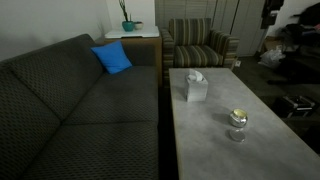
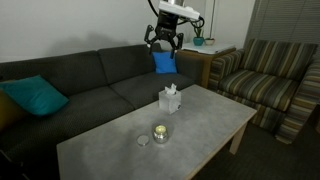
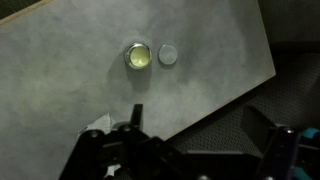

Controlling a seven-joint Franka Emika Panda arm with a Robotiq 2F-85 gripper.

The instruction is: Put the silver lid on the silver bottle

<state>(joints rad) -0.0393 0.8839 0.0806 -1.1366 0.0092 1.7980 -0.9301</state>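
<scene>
A grey table is filling the scene. The gripper is hanging high above it, jaws spread, holding nothing. The silver bottle is standing open midway between the table's long edges, the silver lid lying just beside it (not touching). Best approach: descending straight over the lid, straddling only that 1 cap, clear of the bottle.

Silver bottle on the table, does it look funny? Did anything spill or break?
Nothing is spilled or broken. The silver bottle stands upright but open: its silver lid lies flat on the grey table beside it, not on top. The tissue box stands straight too.
</scene>
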